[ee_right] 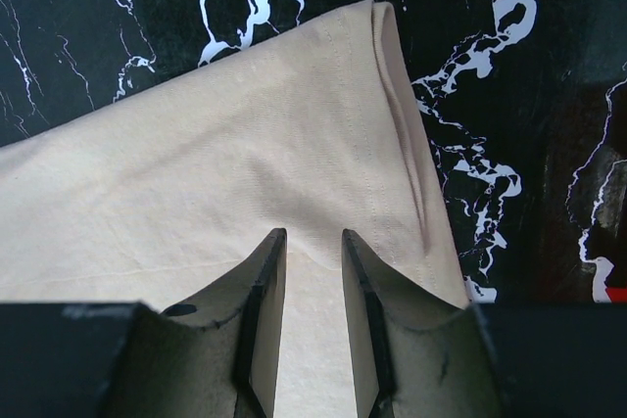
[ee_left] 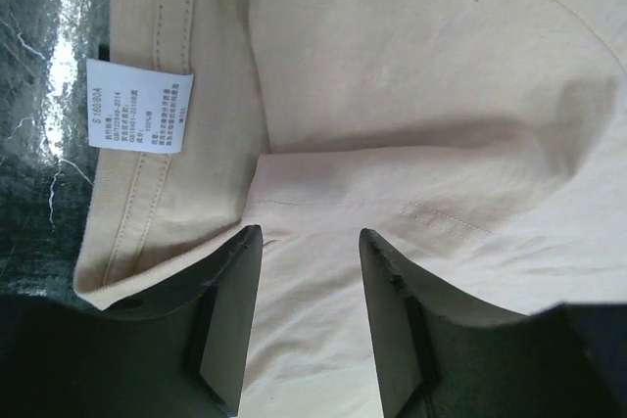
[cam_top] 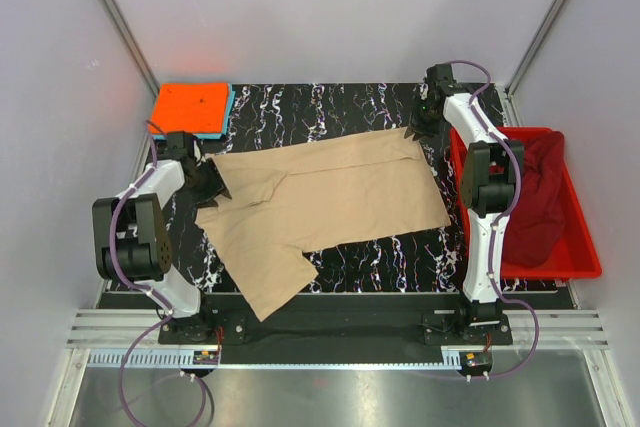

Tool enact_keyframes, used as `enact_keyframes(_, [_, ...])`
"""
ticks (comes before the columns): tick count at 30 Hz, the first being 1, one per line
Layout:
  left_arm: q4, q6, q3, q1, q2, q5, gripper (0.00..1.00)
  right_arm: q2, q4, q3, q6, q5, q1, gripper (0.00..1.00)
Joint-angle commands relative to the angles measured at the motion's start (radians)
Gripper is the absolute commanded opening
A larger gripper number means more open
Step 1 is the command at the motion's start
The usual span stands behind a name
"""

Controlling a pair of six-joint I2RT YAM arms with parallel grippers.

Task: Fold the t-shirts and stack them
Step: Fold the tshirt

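1. Around the work: black marble table [cam_top: 350, 112], and at its far-left corner an orange t-shirt [cam_top: 190, 105] folded on top of a light blue t-shirt [cam_top: 229, 113]. Your left arm's forearm is near that stack, and nothing lies on the tan cloth itself.
2. Container: the red bin [cam_top: 583, 252] is at the right edge, beside your right arm. A maroon t-shirt [cam_top: 540, 202] is heaped in it, unfolded.
3. The tan t-shirt [cam_top: 330, 197] is spread mid-table between both arms. Its long axis runs left to right, slightly tilted. The neck end is at the left, where a white label [ee_left: 139, 105] shows inside the collar, and the hem is at the right. One sleeve juts toward the near edge.
4. Your left gripper [cam_top: 207, 179] is at the collar, jaws apart with cloth between them. I can't tell whether it is pinching.
5. Your right gripper [cam_top: 418, 129] is at the far-right hem corner. Its jaws are part open, just above the tan cloth and not clamped on it.
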Motion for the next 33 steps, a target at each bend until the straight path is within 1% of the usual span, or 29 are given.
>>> enact_keyframes(1, [0.025,-0.005,-0.011,-0.009,-0.026,-0.053,0.49,-0.008,0.010,0.006,-0.018,-0.023,0.003,0.36])
enact_keyframes(4, [0.040,-0.005,-0.031,-0.014,-0.031,-0.049,0.49,-0.007,0.013,0.003,-0.016,-0.026,0.003,0.36])
enact_keyframes(10, [0.062,-0.005,-0.025,-0.014,0.023,-0.048,0.49,0.000,0.011,-0.008,-0.016,-0.027,0.003,0.36])
enact_keyframes(18, [0.033,0.024,0.001,-0.014,0.009,-0.142,0.50,-0.002,0.011,-0.010,-0.022,-0.026,0.002,0.36])
enact_keyframes(22, [0.070,0.020,-0.019,-0.014,0.023,-0.090,0.49,0.004,0.015,-0.010,-0.015,-0.032,0.002,0.36])
enact_keyframes(28, [0.102,-0.015,-0.027,-0.014,0.052,-0.035,0.38,0.006,0.013,-0.013,-0.022,-0.030,0.003,0.36])
enact_keyframes(29, [0.103,-0.017,-0.024,-0.014,0.047,-0.036,0.31,0.006,0.013,-0.013,-0.024,-0.032,0.003,0.36])
enact_keyframes(31, [0.087,-0.014,-0.014,-0.014,0.040,-0.044,0.24,0.006,0.013,-0.014,-0.027,-0.029,0.002,0.36])
enact_keyframes(33, [0.071,-0.011,-0.005,-0.012,0.036,-0.052,0.11,0.007,0.013,-0.014,-0.028,-0.026,0.002,0.36])
